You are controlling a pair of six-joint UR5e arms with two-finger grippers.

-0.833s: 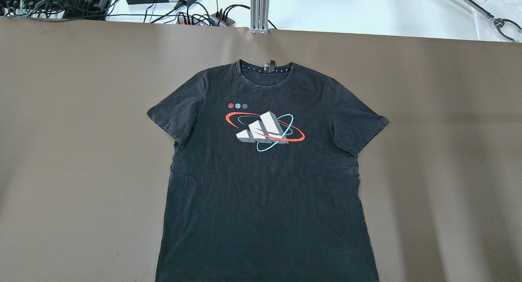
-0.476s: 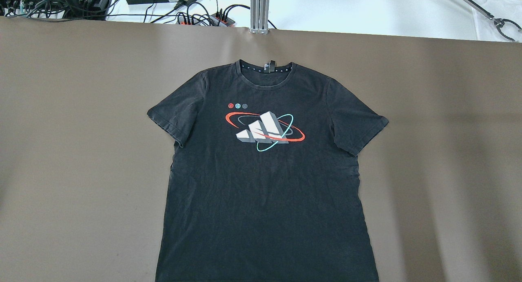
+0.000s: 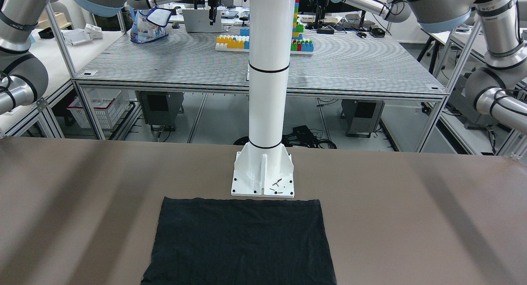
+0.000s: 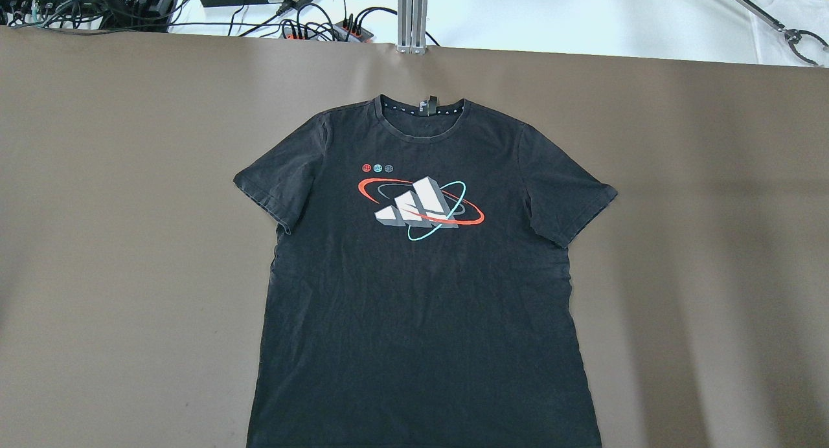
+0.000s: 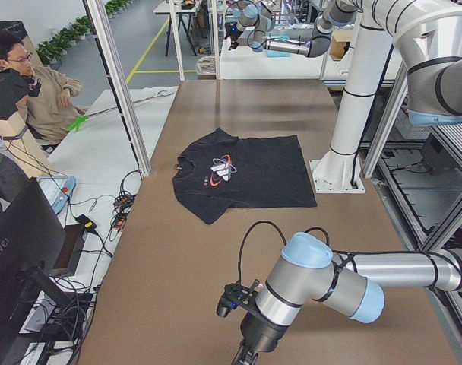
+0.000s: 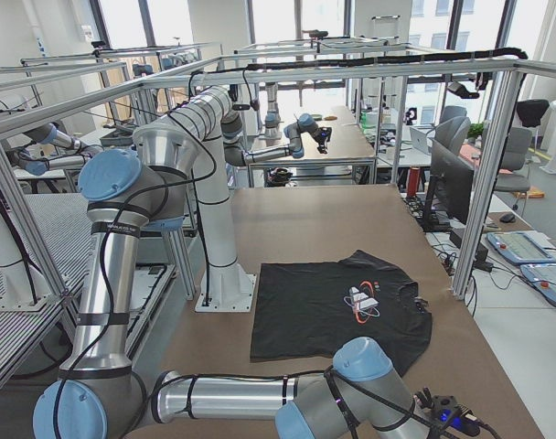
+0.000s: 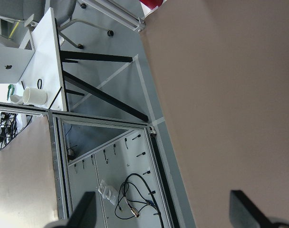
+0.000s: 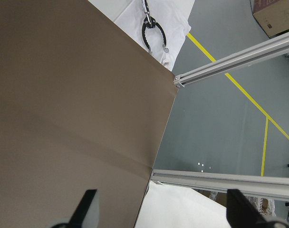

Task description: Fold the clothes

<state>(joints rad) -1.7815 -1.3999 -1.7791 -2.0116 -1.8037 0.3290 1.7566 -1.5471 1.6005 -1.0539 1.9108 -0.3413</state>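
Note:
A black T-shirt (image 4: 421, 292) with a red, white and teal chest print lies flat and face up on the brown table (image 4: 129, 241). Its collar points to the far edge and both sleeves are spread. It also shows in the front view (image 3: 241, 244), the left side view (image 5: 254, 171) and the right side view (image 6: 324, 306). Neither gripper shows in the overhead view. My left gripper (image 7: 163, 213) is open and empty over the table's left end. My right gripper (image 8: 163, 213) is open and empty over the table's right end. Both are far from the shirt.
The white pillar (image 3: 267, 71) stands on its base plate (image 3: 263, 176) right behind the shirt's hem. An aluminium post (image 4: 412, 14) stands at the far edge beyond the collar. A metal grabber tool (image 8: 153, 33) lies off the table's right corner. A person (image 5: 33, 84) sits beyond the far side.

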